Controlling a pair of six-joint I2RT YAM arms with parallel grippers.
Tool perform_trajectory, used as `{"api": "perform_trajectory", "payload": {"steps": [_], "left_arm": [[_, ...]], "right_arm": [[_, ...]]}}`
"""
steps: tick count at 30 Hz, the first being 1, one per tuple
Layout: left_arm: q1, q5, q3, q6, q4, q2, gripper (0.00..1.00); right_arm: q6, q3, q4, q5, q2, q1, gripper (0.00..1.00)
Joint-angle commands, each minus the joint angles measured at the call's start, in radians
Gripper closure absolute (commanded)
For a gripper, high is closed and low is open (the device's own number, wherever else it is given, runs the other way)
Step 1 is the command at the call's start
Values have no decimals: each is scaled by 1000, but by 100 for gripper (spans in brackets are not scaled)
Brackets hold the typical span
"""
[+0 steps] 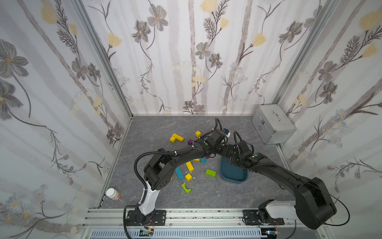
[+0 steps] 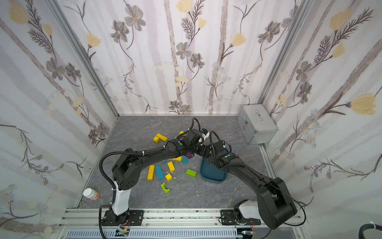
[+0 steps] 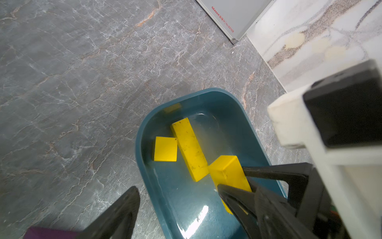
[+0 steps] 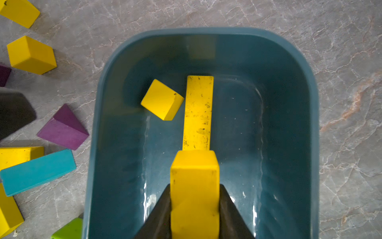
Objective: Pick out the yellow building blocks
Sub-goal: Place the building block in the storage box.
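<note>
My right gripper [image 4: 194, 186] is shut on a yellow block [image 4: 194, 182] and holds it over the dark teal tray [image 4: 97, 124]. Two of the yellow building blocks lie in the tray: a cube [image 4: 162, 99] and a long scuffed bar [image 4: 198, 111]. My left gripper [image 3: 190, 209] is open and empty at the tray's far left rim, close beside the held block [image 3: 227, 173]. More yellow blocks lie loose on the table in both top views: an L-shaped group [image 1: 176, 137], a cube [image 1: 198, 133], a bar [image 1: 189, 166], a small cube [image 1: 188, 177] and another bar [image 2: 151, 172].
Among the yellow ones lie a teal bar [image 1: 179, 173], a lime green block [image 1: 210, 172], a green arch [image 1: 186, 187] and a purple wedge [image 4: 64, 128]. A metal case [image 1: 273, 124] stands at the back right. A white bottle [image 1: 113, 194] lies at the front left.
</note>
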Motion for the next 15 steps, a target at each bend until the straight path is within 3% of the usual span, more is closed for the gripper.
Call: {"api": "perform_trajectory", "payload": {"steps": [1,15], "left_arm": [[-1,43,11,-11,-11,9,11],[-1,94,46,-69,-34,53,11]], "right_arm": [[-12,3,72,17,17,-17,65],[-60,53,120,-11,139,-114,62]]}}
